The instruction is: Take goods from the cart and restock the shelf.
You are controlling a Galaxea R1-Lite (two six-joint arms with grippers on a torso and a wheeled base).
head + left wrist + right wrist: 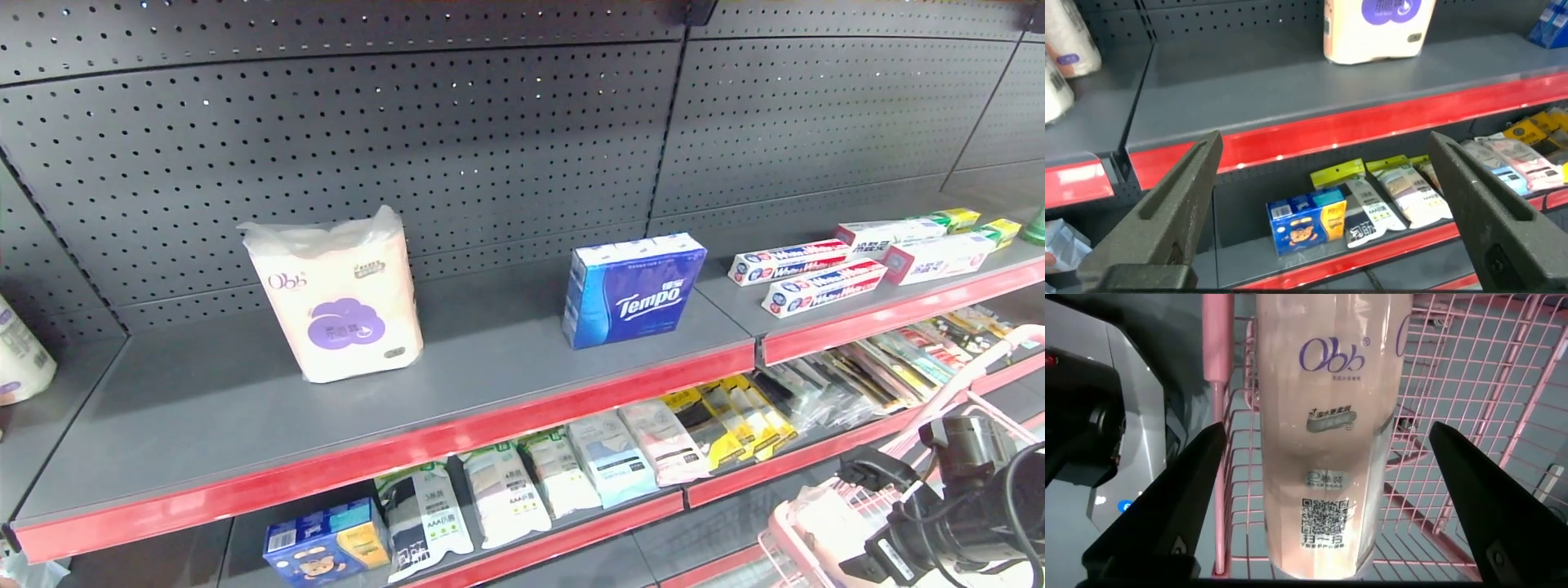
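Head view: shelf (457,359) had a grey top board with a red front lip. One shelf pack (335,298) of paper rolls stood upright on it. A blue pack (633,290) stood at 3 o'clock from it, well apart. Toothpaste boxes (820,273) lay flat at 3 o'clock from the blue pack, on the next board. The pink wire cart (963,392) sat at 4 o'clock from the blue pack, in front of the shelf.

On the lower shelf (571,523), a blue box (326,543) sat at 6 o'clock from the shelf pack. A row of packets (563,474) ran from it toward 3 o'clock.

Left wrist view: my left gripper (1324,136) faced the shelf front. Its fingers (1176,204) were spread wide with nothing between them. The blue box and some packets showed beyond the gap.

Right wrist view: my right gripper (1328,426) hung over the cart, fingers (1176,506) spread wide. The cart pack (1323,457), a pale wrapped roll pack, lay on the cart's wire floor between the fingers. A gap showed on each side, so neither finger touched it. The cart's pink bar (1217,343) ran just beside the pack.
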